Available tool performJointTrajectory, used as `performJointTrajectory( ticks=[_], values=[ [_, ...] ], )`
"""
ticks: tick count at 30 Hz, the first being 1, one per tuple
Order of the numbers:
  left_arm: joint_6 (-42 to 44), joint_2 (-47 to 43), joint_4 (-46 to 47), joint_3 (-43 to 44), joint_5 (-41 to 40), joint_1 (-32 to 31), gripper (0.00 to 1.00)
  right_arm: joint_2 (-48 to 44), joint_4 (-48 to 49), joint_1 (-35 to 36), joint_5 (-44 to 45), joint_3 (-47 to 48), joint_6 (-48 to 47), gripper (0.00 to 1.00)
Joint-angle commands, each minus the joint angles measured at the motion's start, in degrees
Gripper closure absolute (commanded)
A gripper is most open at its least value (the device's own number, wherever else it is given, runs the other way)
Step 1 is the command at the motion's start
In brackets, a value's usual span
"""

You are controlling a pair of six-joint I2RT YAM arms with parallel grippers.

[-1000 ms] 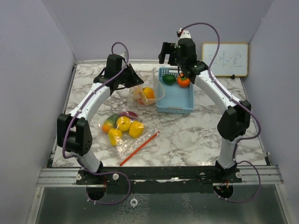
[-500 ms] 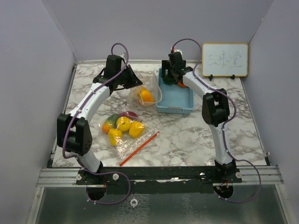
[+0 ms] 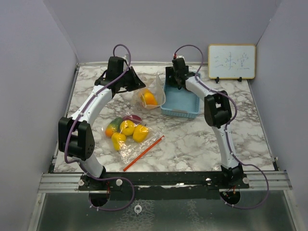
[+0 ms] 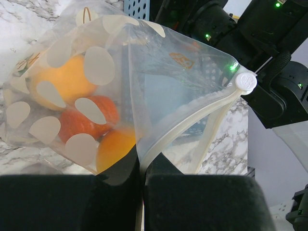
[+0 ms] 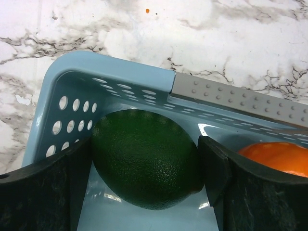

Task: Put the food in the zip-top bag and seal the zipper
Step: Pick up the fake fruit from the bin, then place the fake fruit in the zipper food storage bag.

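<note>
My left gripper (image 3: 138,85) (image 4: 142,166) is shut on the rim of a clear spotted zip-top bag (image 3: 156,90) (image 4: 163,82) and holds its mouth open beside the basket. Orange and red toy fruits (image 3: 150,98) (image 4: 65,84) lie in this bag. The white zipper slider (image 4: 245,82) sits at the rim's far end. My right gripper (image 3: 176,80) (image 5: 145,166) is down in the light blue basket (image 3: 185,103) (image 5: 120,79). Its fingers touch both sides of a dark green toy fruit (image 5: 144,144) that rests on the basket floor. An orange toy fruit (image 5: 279,156) lies next to it.
A second clear bag (image 3: 126,144) with a red zipper strip (image 3: 143,153) lies flat at the front left. It holds yellow, green-orange and purple toy foods (image 3: 127,127). A small whiteboard (image 3: 231,61) stands at the back right wall.
My right arm has dropped into the basket's far left corner, its fingers now round the green fruit. My left gripper has held the bag in place.
</note>
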Motion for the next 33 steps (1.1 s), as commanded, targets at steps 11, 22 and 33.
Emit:
performJointTrajectory(
  ticks=[11, 22, 33],
  values=[
    [-0.1, -0.1, 1.7, -0.9, 2.6, 0.4, 1.0, -11.3, 0.7, -0.6, -6.1, -12.7, 1.8, 0.74],
    [-0.2, -0.6, 1.8, -1.8, 2.5, 0.3, 1.0, -41.0, 8.2, -0.4, -34.6, -28.4, 2.6, 0.74],
    [-3.7, 0.2, 1.5, 2.0, 4.4, 0.4, 1.0, -48.5, 17.0, 7.5, -53.3, -37.6, 10.9, 0.73]
  ],
)
